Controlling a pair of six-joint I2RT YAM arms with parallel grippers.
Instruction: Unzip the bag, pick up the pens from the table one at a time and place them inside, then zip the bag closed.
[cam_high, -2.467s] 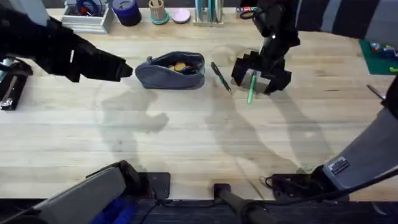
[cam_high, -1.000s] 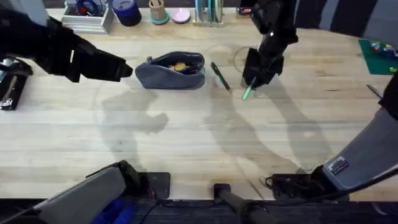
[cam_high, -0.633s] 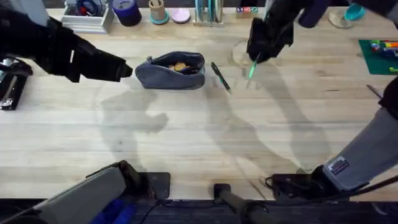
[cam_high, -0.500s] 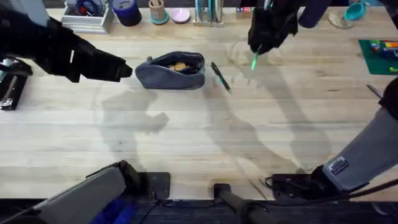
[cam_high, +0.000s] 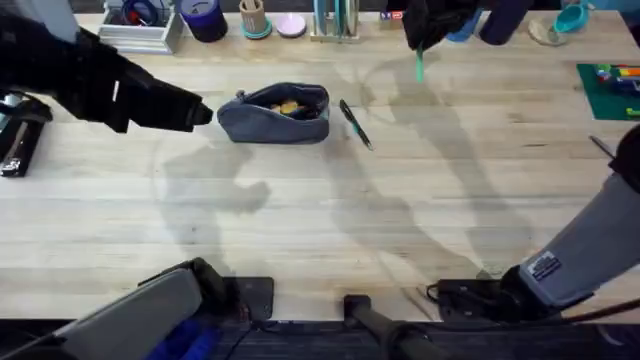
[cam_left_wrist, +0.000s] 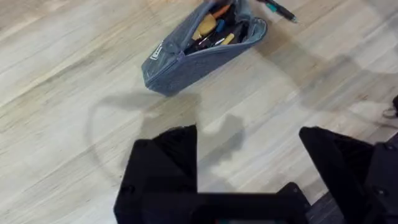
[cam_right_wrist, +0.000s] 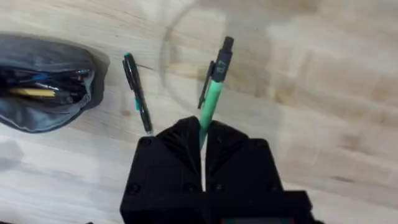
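**Green pen up in right jaws, black pen and open pouch on the surface**

Pens: 2. The slim bright-green pen with a dark clip end (cam_right_wrist: 213, 87) is clamped between the jaws of the right gripper (cam_right_wrist: 202, 140); in the overhead view it hangs at top centre-right of frame (cam_high: 419, 66), clear of the light plank-grain wooden surface (cam_high: 330, 230). The slim black pen with teal accents (cam_high: 355, 125) lies on the surface just right of the pouch, not touching it; right wrist view shows it too (cam_right_wrist: 137, 93).

Pouches: 1. The small oblong blue-grey fabric pencil pouch (cam_high: 276, 112) sits upper centre-left of the overhead frame, zip open, w/ several yellow/orange items visible inside. Left wrist view shows it at upper centre (cam_left_wrist: 202, 46), w/ a small white label on its side, text too small to read.

Grippers: 2. The left gripper (cam_high: 200, 112) sits at upper left of overhead, just left of the pouch w/ a small gap; its jaws are spread apart w/ nothing between them, black fingers (cam_left_wrist: 165, 162) wide in the wrist view.

Back edge of the surface: a round dark-blue cup (cam_high: 203, 17), top left. Legible writing: "0.7" on the green pen's dark end.
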